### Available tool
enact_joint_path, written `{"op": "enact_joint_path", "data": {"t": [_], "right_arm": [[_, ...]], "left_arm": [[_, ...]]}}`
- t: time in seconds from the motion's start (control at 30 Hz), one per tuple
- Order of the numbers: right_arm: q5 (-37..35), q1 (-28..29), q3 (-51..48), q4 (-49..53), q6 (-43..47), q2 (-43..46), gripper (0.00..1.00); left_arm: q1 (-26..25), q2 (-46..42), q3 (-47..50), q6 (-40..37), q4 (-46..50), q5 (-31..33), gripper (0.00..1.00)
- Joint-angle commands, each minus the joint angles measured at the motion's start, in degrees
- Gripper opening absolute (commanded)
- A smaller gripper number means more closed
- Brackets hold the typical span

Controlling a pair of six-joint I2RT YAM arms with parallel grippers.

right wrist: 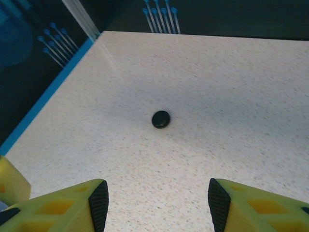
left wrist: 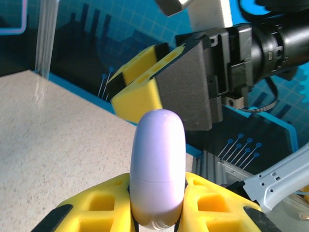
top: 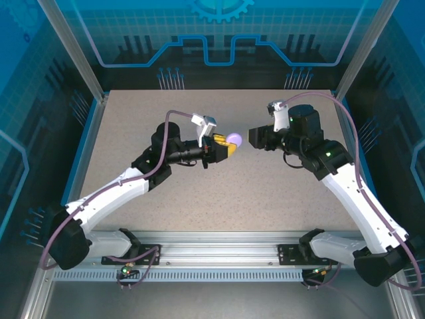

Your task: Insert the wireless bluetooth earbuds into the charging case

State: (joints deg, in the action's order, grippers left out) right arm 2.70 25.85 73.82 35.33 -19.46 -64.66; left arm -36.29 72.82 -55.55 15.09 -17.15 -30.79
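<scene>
1. Slippage is the risk: left gripper [top: 227, 144] pinches the closed lilac case [left wrist: 158, 164] by its lower end at frame centre, so a nudge from the part-open right gripper [right wrist: 158, 205] could lever it free.
2. Table [top: 265, 193] edges lie well apart from both; small black round item [right wrist: 161, 119], earbud or case unclear, sits mid-frame.

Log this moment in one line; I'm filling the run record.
left gripper shut on lilac case | right gripper open, facing it | small black item on table

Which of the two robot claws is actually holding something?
The left gripper: its yellow fingers clamp a pale lilac case. The right gripper, facing it, is open with nothing between its jaws.
</scene>
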Motion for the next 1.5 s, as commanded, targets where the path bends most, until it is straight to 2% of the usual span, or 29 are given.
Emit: {"op": "enact_joint_path", "data": {"t": [0.0,0.3,0.57,1.07,1.47], "right_arm": [[-2.9,-1.1,0.4,1.7,-1.4,0.6,0.59],[-3.0,-1.5,-0.2,2.4,-0.7,1.8,0.6],[-2.8,-1.7,-0.5,2.7,-0.5,2.2,0.6],[-2.1,-2.0,-1.0,3.1,-0.1,1.8,0.61],[-2.3,-2.6,-1.7,3.4,0.0,2.2,0.61]], "left_arm": [[-0.2,1.4,-1.9,2.2,4.0,4.1,0.0],[-0.1,8.4,-5.9,6.9,15.6,7.9,0.0],[-0.1,14.2,-5.9,9.2,19.2,11.0,0.0],[1.6,30.7,-11.2,14.1,23.0,7.8,0.0],[3.6,38.9,-13.3,16.0,24.7,7.5,0.0]]}}
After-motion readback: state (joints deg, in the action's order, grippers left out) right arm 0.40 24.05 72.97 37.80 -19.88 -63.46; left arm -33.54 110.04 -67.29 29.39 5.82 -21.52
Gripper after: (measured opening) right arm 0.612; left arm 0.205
